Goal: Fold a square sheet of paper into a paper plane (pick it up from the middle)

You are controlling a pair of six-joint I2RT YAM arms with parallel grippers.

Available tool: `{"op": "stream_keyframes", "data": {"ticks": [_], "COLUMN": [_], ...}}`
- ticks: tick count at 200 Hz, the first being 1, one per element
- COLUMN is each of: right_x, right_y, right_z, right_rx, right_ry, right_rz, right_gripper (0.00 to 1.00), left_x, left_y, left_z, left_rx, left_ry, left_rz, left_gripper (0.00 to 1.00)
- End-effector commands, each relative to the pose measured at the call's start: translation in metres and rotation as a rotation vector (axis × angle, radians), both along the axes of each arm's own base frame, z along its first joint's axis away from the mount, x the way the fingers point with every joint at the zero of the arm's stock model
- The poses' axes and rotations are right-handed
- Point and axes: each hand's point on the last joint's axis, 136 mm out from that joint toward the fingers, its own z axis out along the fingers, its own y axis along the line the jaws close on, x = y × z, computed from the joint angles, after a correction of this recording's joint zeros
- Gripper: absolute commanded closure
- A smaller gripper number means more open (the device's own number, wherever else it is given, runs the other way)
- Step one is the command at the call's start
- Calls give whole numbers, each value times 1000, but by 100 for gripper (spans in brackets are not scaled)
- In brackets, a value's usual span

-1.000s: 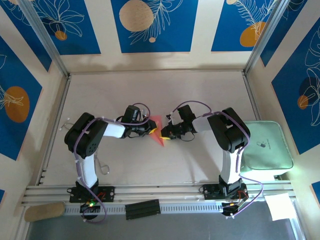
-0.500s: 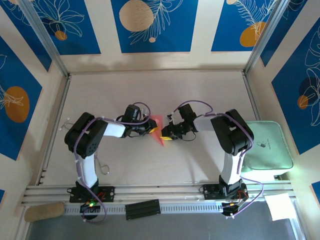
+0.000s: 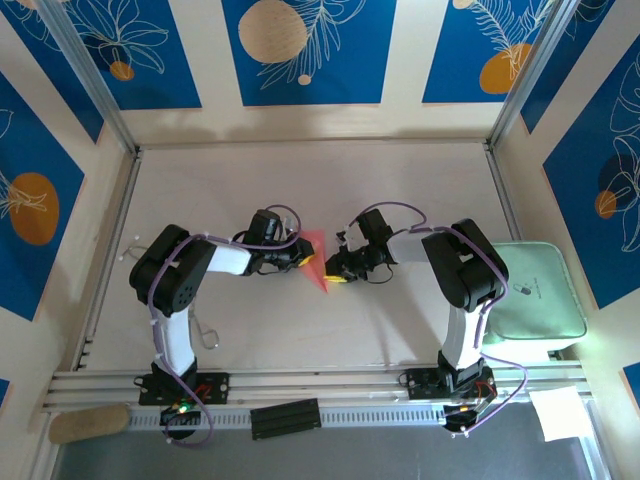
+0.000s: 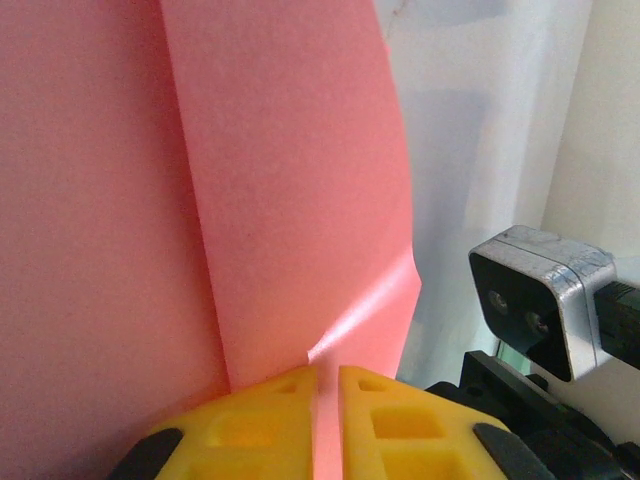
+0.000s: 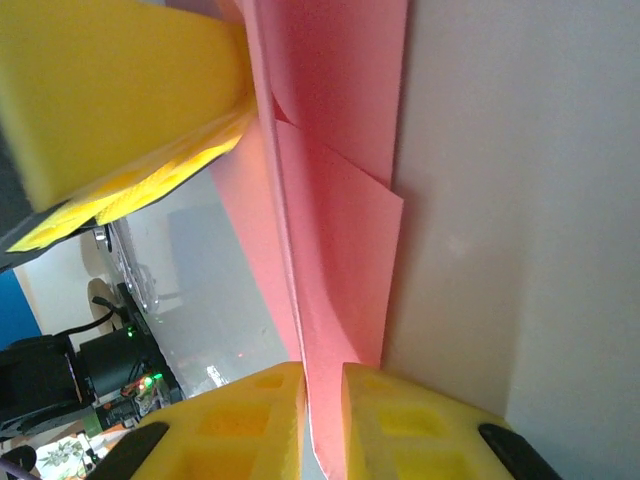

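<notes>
Folding mid-crease: left fingers (image 4: pixel 250 420) & right fingers (image 5: pixel 240 410) each pinch thin pink-red part-folded square sheet of paper (image 3: pixel 316 252); next likely needs edges aligned w/o tearing.

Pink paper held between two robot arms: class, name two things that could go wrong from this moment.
1. Both the left tool and the right tool pinch the thin paper; pulling apart could tear it.
2. Each seems to grip near an edge, so the paper might slip out, or its loose folded flap could crease crooked.
</notes>
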Motion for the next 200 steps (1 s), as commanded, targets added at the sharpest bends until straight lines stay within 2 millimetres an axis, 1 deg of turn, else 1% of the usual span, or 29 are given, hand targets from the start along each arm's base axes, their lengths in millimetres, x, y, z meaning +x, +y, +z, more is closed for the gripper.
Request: {"op": "stream_keyframes", "data": {"ticks": [1,47,76,152,200], "right_x": [-6,-7,-6,-4,-3], "right_y": [-3,-6,-8,-9,-8], "right_z": [-8,-12,-15,-18,-16], "right_rx": [-35,-58,-72,-85,-83], "right_ry": [19,17,16,18,16], "right_rz": [11,3,-5,-10,-9], "right_gripper": [84,90,92,93,93], "left_x": [-1,-2,-4,-5,-6], "left_y": [-6,-6,-5,-14,-13], "left_z": [5,15,17,13,1], "left_rx": [-14,-19,-24,-31,3], "left_ry": [5,-15,-18,-4,31], "left_rz": [-19,-22,-31,-57,-55], "left_gripper": [86,85,85,85,86]}}
